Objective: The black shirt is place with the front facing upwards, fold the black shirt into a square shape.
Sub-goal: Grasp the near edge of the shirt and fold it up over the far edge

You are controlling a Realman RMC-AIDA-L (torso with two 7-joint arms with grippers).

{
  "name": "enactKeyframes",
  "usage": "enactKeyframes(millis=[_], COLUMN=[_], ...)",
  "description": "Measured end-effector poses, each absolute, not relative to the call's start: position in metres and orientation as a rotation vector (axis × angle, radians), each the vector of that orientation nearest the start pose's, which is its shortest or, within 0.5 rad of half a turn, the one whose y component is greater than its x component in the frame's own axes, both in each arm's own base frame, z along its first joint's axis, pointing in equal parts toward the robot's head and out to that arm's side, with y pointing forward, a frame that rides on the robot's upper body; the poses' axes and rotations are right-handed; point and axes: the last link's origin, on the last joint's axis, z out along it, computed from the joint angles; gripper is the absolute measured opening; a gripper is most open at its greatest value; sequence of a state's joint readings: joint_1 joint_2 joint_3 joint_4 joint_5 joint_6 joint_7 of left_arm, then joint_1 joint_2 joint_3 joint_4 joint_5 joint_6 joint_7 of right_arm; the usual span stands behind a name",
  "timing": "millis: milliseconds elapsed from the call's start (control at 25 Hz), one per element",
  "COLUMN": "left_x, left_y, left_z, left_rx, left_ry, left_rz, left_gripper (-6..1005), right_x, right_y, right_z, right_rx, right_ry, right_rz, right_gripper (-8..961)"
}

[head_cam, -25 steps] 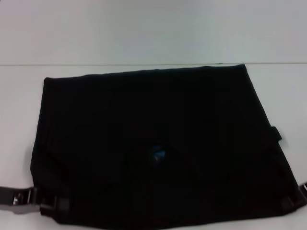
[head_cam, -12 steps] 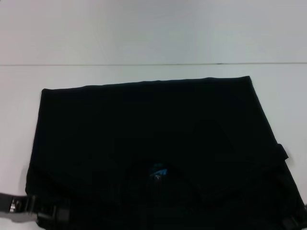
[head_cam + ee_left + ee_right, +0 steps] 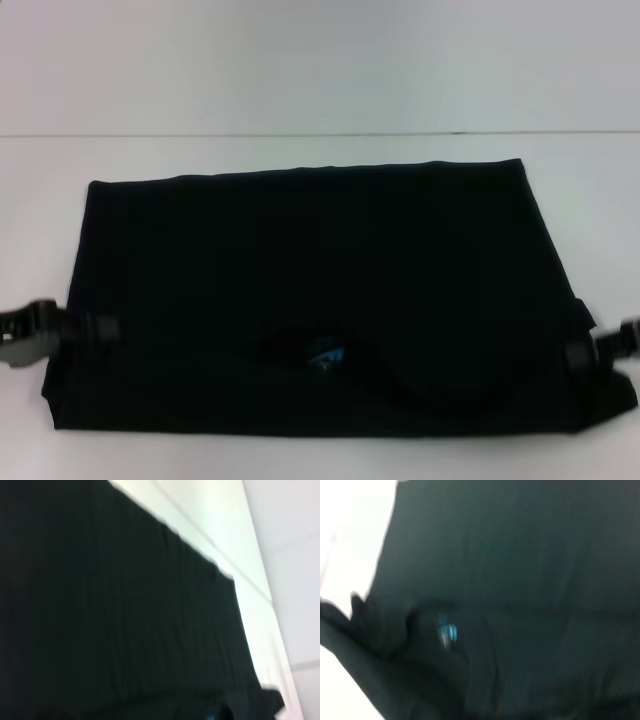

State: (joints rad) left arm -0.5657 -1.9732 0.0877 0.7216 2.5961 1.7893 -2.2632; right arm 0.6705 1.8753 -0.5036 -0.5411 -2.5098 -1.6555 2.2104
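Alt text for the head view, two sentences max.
A black shirt, folded into a wide rectangle, lies on a white table with its blue neck label showing. The left gripper and right gripper are at its side edges.

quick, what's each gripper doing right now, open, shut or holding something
Left gripper: at the left edge of the black shirt, holding it.
Right gripper: at the shirt's right edge, holding it.
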Motion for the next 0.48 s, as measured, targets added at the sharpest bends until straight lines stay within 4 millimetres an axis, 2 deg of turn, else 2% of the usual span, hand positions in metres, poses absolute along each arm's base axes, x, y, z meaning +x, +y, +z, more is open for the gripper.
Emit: enactKeyframes(millis=[200, 480], left_x=[-0.335, -0.343], left_y=[0.316, 0.340], left_z=[0.078, 0.075], left_rx=[-2.020, -1.838], left_ry=[-1.957, -1.892], left_rz=[-0.728, -0.852], left_gripper=[55, 55], right_x=[0.309, 0.308], right_y=[0.358, 0.383], right_z=[0.063, 0.044], right_rx=[-2.288, -2.077], right_ry=[1.801, 1.789], right_rz=[0.447, 0.676], right_gripper=[77, 82])
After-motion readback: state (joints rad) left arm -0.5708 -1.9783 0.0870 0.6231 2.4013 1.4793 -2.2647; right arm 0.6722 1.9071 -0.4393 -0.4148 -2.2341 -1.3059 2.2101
